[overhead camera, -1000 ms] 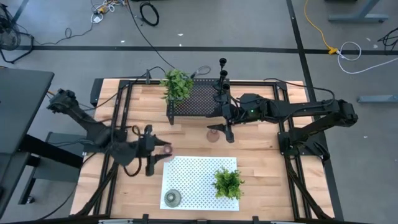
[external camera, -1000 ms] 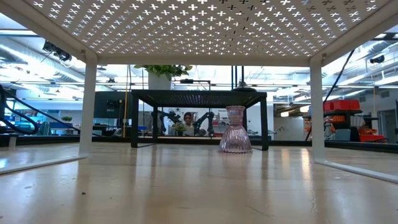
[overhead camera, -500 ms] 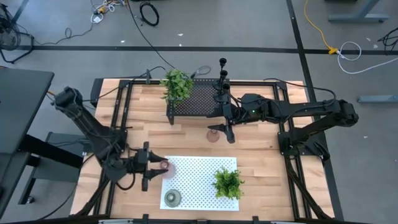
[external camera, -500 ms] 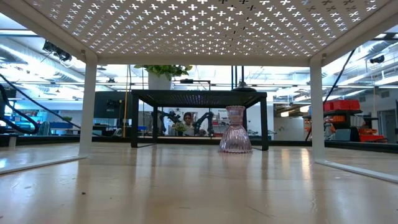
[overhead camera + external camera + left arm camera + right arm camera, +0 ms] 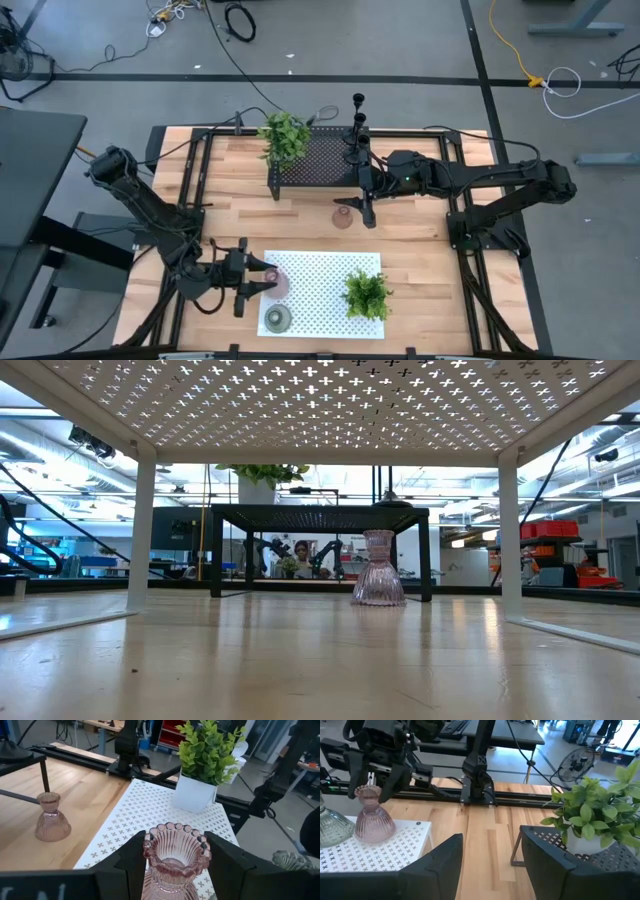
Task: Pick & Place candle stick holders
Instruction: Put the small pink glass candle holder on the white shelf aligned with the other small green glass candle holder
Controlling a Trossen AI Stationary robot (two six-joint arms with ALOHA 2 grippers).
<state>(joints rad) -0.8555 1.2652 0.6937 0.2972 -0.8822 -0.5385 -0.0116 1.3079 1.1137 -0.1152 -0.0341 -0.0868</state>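
Observation:
My left gripper (image 5: 262, 281) is shut on a pink glass candle stick holder (image 5: 176, 857) over the left part of the white perforated shelf (image 5: 320, 272). An olive-green glass holder (image 5: 277, 319) stands on that shelf nearer the front. A second pink holder (image 5: 342, 217) stands on its base on the wooden table. My right gripper (image 5: 359, 210) hovers open beside it, with nothing between the fingers (image 5: 440, 870). Slim black holders (image 5: 358, 122) stand at the black mesh rack's (image 5: 320, 158) right end. My left gripper pinches the pink holder's upper part, just under the scalloped cup rim (image 5: 150, 851), between its two fingers. The fingers come nearly level from the table's left side. The holder stays upright, its base (image 5: 370, 834) at the shelf top; whether it rests there I cannot tell.
A potted plant (image 5: 367, 295) stands on the white shelf's right part, and another (image 5: 285, 135) on the black rack's left end. In the low view the table under the shelf is bare; the second pink holder (image 5: 379, 568) stands beyond the shelf. Black frame rails run along both table sides.
My left gripper has carried the pink holder toward the table's near edge and downward, from beside the shelf's far left corner to over the shelf's left part. The holder has stayed upright. My right gripper has kept still.

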